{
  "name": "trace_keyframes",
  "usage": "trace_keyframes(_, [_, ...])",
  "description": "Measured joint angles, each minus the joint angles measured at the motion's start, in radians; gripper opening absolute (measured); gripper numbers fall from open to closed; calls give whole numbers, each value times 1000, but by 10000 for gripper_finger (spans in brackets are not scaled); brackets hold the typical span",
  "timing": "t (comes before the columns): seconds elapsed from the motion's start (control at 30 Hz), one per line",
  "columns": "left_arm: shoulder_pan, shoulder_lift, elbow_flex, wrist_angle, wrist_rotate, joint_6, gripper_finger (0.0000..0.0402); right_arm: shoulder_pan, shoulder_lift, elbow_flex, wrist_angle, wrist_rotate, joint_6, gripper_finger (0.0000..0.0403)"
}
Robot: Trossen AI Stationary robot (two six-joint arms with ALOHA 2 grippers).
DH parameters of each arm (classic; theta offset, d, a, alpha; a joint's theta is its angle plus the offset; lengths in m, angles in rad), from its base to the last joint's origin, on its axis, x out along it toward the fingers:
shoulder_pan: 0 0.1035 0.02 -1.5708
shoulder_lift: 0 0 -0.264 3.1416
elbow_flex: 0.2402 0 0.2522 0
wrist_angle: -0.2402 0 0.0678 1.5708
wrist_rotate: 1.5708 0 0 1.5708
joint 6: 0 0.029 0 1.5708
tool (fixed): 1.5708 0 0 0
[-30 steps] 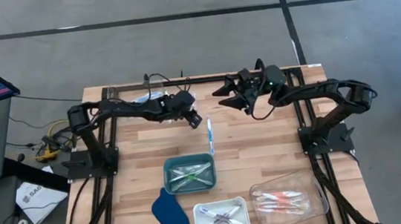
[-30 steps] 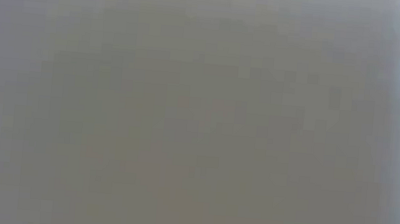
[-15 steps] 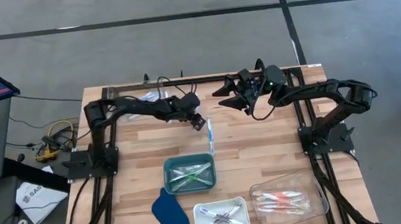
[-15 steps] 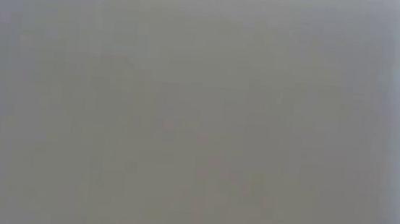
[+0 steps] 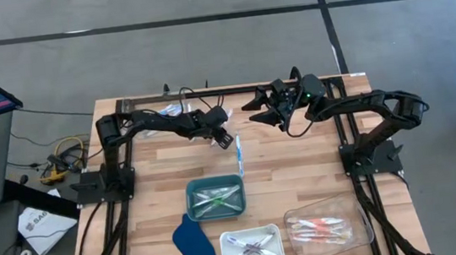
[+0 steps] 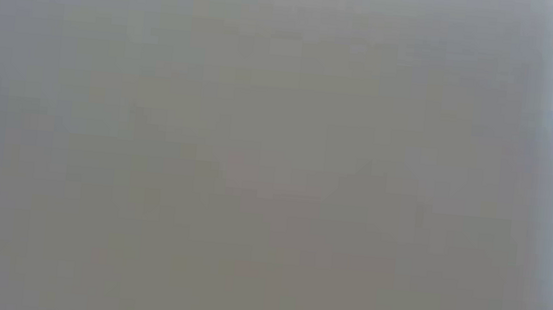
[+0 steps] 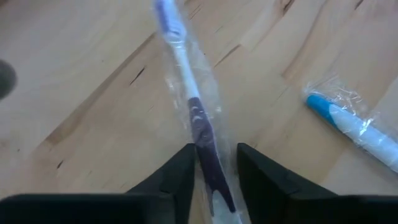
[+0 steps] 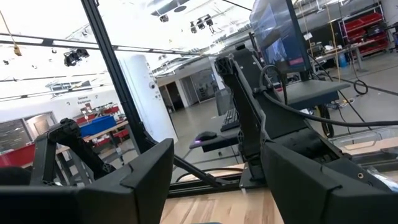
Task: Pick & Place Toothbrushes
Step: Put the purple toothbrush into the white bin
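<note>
A toothbrush with a purple handle, sealed in a clear wrapper, lies flat on the wooden table. My left gripper slants down over it, one finger on each side of its handle. A blue toothbrush, also wrapped, lies beside it on the table. My right gripper hangs open, raised near the table's far edge, with nothing between its fingers. The low view is a blank grey blur. My left gripper comes slanting from above, with a finger on each side of the toothbrush's purple handle part, across its length. The clear wrapper's edges reach both fingers' inner faces; the handle itself stands apart from them. The toothbrush lies flat on the table.
Toward the near edge stand a green tray with green toothbrushes, a white tray with purple-grey ones and a clear tray with pink-orange ones. A dark blue flat piece lies left of the white tray.
My left gripper has come down toward the table, onto the spot beside the blue toothbrush. For the last half second it has kept its place. The toothbrushes and trays have stayed put.
</note>
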Motion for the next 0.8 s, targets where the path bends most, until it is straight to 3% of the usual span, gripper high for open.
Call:
trace_keyframes(0.3, [0, -2, -1, -8, 10, 11, 15, 7, 0, 0, 0, 1, 0, 235])
trace_keyframes(0.8, [-13, -121, -6, -50, -12, 61, 16, 27, 0, 1, 43, 2, 61, 235])
